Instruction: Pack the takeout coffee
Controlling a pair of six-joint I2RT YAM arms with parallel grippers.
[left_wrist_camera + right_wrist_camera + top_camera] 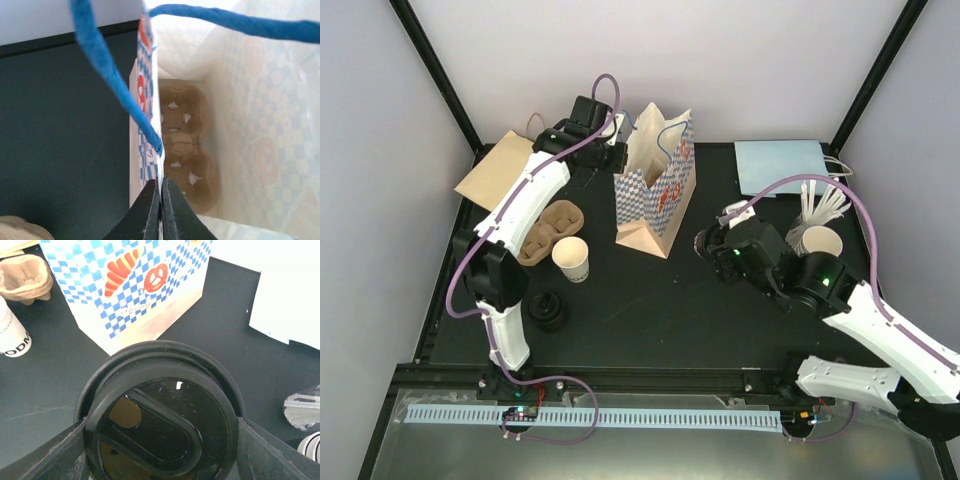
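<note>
The blue-checked paper bag (658, 190) stands open at the table's centre back. My left gripper (161, 200) is shut on the top edge of the bag's left wall (145, 142), just below where its blue handle (115, 85) is fixed. A brown cup carrier (187, 150) lies on the bag's floor. My right gripper (160, 435) is to the right of the bag (135, 285), shut on a black lid (160, 410) seen from above. Anything under the lid is hidden. In the top view this gripper (712, 243) is a short way from the bag's right side.
A second brown carrier (548, 232), a white paper cup (571, 258) and a black lid (549, 310) sit left of the bag. A flat brown bag (500, 168) lies at back left, a light blue one (782, 168) at back right. Stacked cups (820, 240) and white sticks (825, 205) stand behind my right arm.
</note>
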